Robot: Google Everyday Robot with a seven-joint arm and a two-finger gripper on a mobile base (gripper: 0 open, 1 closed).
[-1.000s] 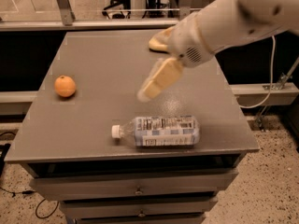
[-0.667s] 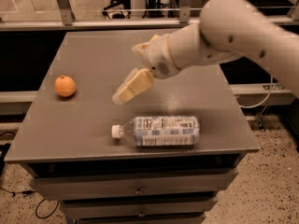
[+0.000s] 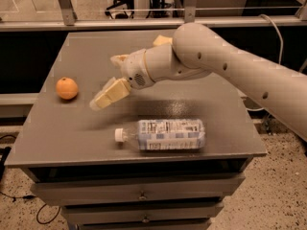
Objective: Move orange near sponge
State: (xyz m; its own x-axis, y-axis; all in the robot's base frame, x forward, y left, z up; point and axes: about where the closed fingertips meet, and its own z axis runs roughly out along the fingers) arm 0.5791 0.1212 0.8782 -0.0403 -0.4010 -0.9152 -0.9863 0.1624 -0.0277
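The orange [image 3: 66, 88] is bright orange on the dark grey table [image 3: 72, 138]. The gripper [image 3: 105, 82], over the table just right of the orange, has pale yellow fingers [image 3: 109, 95], spread apart, on a cream-white arm [image 3: 225, 66]. The sponge [image 3: 162, 40] is pale yellow too. The bottle [image 3: 165, 134] is clear, with white cap and a white label with dark print

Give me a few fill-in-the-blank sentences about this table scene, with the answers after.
The end effector hovers between the bottle and the round ___.
The bottle lies on its ___.
The sponge is mostly hidden behind the robot's ___.
Answers: orange; side; arm.
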